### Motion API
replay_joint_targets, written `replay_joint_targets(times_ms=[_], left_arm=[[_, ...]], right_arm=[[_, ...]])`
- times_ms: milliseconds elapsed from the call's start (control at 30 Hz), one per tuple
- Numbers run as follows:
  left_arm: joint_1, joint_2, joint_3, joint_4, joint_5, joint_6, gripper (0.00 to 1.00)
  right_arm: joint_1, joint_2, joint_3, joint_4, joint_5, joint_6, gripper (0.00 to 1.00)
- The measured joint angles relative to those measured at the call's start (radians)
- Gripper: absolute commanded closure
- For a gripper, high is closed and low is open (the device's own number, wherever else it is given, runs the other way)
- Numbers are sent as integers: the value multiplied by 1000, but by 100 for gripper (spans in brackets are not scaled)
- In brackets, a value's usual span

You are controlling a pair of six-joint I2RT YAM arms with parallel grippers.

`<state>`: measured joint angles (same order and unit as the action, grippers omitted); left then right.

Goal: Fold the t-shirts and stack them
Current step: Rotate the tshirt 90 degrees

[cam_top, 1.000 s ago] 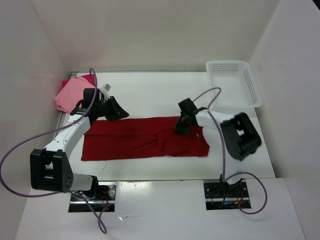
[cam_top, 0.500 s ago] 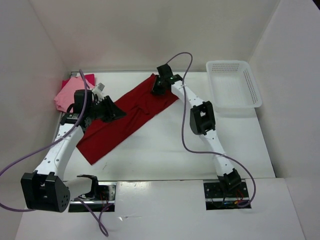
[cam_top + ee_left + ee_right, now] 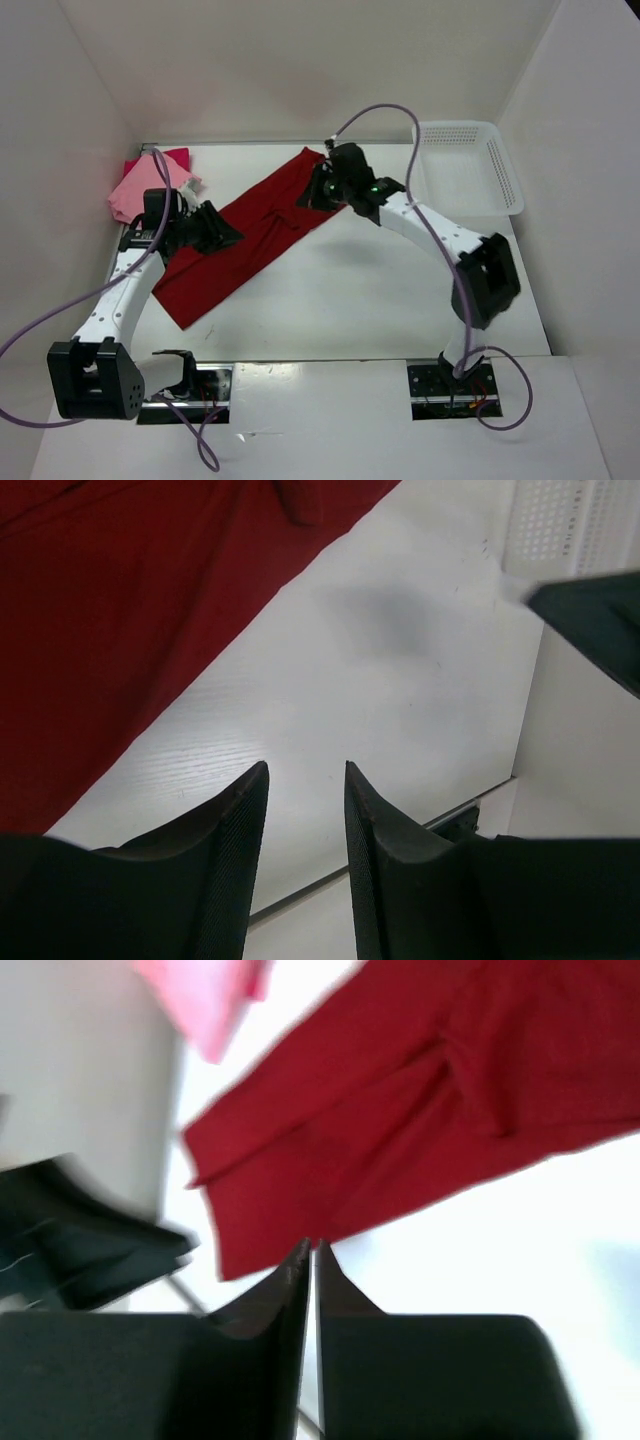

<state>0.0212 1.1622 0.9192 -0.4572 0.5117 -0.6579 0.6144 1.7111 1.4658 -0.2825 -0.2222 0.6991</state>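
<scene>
Dark red t-shirt (image 3: 250, 235) swung from level to diagonal, upper centre to lower left. Right gripper (image 3: 311, 1248) clenched empty, lifted off it; left gripper (image 3: 305, 770) parted, empty. Folding under way.

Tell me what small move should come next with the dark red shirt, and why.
Probably open the right end effector and lower it onto the far end of the dark red t-shirt. The shirt lies as a long diagonal strip, and that end effector hovers above it, shut on nothing.
</scene>
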Motion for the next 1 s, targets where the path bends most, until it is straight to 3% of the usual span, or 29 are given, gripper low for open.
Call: replay_joint_targets(times_ms=[67,133,233,333,433,767,800,900,1000], left_arm=[[0,8,-10,0,1,0,56],[0,11,-18,1,2,0,56],[0,10,-34,8,8,0,56],[0,9,-60,16,17,-1,56],[0,9,-83,16,19,-1,56],[0,9,-102,26,23,-1,56],[0,10,-102,27,23,-1,56],[0,10,-102,29,22,-1,56],[0,11,-102,31,22,-1,56]], right_arm=[[18,111,46,-16,6,-20,72],[29,235,113,-45,30,-53,72],[42,390,204,-89,75,-96,87],[50,492,299,-154,124,-116,86],[51,545,373,-171,163,-126,67],[51,640,506,-211,215,-152,63],[51,651,509,-216,215,-154,73],[51,671,510,-233,212,-164,89],[51,673,512,-258,198,-167,91]])
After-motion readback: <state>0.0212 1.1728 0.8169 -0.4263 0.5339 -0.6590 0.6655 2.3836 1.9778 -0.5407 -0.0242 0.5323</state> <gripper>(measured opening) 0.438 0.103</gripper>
